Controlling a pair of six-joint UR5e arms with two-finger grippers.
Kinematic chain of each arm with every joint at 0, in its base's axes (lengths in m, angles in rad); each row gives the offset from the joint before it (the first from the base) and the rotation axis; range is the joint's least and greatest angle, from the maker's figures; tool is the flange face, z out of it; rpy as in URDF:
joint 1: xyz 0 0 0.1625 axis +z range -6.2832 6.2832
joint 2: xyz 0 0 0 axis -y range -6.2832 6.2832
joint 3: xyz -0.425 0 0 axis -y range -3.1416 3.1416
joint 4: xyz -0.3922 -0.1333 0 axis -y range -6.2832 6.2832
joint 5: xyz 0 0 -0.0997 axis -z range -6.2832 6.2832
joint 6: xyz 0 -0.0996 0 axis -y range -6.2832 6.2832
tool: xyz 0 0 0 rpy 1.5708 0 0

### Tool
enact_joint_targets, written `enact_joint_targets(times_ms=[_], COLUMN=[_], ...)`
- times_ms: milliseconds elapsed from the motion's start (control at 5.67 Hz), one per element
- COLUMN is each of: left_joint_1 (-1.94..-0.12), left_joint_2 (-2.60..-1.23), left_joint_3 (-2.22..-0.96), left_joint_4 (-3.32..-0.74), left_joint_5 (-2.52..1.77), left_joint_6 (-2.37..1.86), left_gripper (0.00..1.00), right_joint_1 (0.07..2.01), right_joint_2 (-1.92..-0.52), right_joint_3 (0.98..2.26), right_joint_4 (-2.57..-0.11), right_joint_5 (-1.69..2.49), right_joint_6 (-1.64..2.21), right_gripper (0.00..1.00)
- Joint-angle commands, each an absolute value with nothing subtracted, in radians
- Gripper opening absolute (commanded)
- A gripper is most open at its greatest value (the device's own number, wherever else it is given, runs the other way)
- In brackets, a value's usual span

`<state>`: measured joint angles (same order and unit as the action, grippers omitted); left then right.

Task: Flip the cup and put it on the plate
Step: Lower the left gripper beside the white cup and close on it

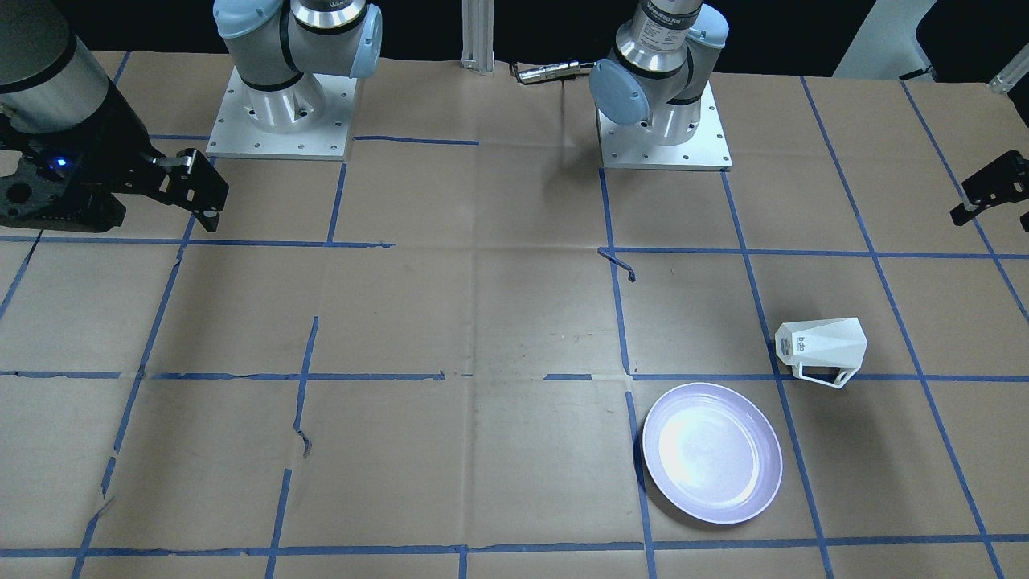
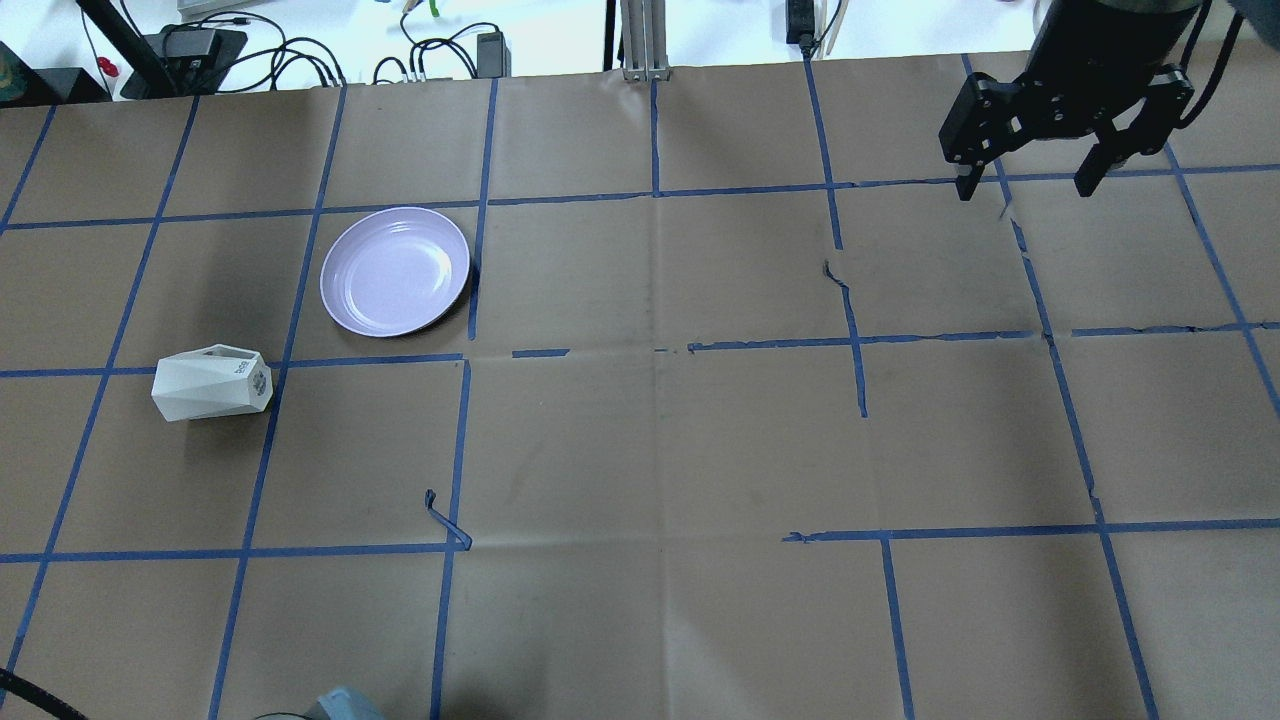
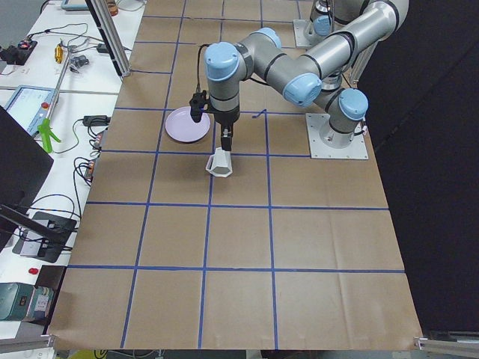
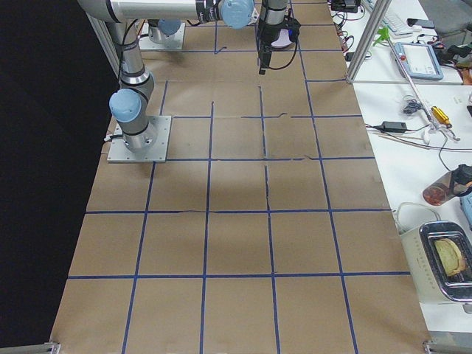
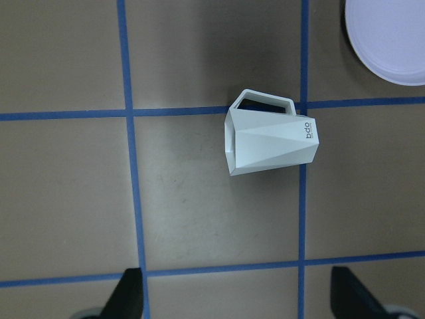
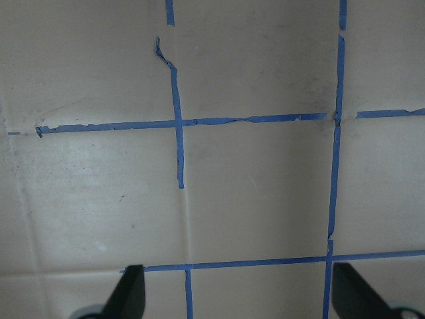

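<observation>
– Brown-papered table, tape grid. Tool status?
– Left gripper spread wide, above the cup, which lies on its side near the plate, not touching. Right gripper wide too, well apart. Suggest: descend, pinch opposite flat facets, avoid handle.

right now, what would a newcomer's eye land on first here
The white faceted cup lying on its side on the robot's left half of the table, apart from the empty lavender plate. Next, the left gripper hanging open above the cup, while the right gripper hangs open far across the table.
</observation>
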<state>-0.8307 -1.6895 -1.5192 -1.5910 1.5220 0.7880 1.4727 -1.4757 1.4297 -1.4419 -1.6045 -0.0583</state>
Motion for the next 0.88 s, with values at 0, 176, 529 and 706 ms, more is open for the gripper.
enact_joint_targets(times_ms=[0, 176, 529, 706], left_joint_1=[-0.752, -0.686, -0.648, -0.618], left_joint_2=[-1.797, -1.895, -2.085, -2.162], left_joint_3=[-1.516, -1.516, -1.516, -1.516], left_joint_4=[-1.647, -1.702, -1.846, -1.944], left_joint_5=[1.337, 1.158, 0.998, 0.945], left_joint_6=[0.871, 0.924, 1.131, 1.247], left_gripper=[0.99, 0.99, 0.99, 0.99], right_joint_1=[1.473, 1.473, 1.473, 1.473], right_joint_2=[-1.476, -1.476, -1.476, -1.476], right_joint_3=[1.43, 1.43, 1.43, 1.43], right_joint_4=[-1.442, -1.442, -1.443, -1.442], right_joint_5=[-1.605, -1.605, -1.605, -1.605], right_joint_6=[-0.058, -0.058, -0.058, -0.058], right_gripper=[1.0, 1.0, 1.0, 1.0])
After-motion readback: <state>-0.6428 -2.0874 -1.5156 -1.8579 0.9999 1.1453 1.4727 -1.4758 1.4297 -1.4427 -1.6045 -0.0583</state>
